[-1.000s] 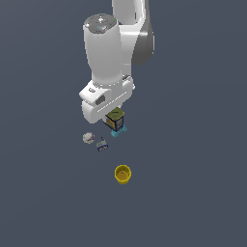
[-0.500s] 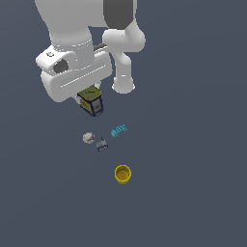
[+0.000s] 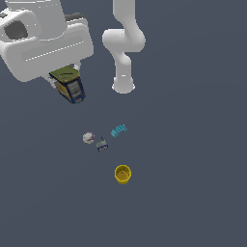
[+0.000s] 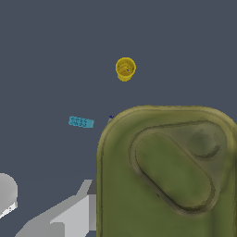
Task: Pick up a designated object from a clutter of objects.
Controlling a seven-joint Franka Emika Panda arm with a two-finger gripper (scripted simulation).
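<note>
No readable text anywhere here. The olive-green box (image 3: 69, 85) shows a pale panel on its dark blue side, but it's a blur, no letters or numbers to make out. The cyan brick (image 3: 118, 130) carries only faint stud marks, and the yellow cup (image 3: 122, 174) is plain.

simulated scene, flat featureless grey floor (image 3: 193, 183), rendered arm (image 3: 123, 43)

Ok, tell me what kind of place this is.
A simulated test scene, not a real room: a featureless dark grey floor, a white arm with its gripper holding an olive-green box aloft, and a cyan brick and yellow cup among the few small pieces below.
</note>
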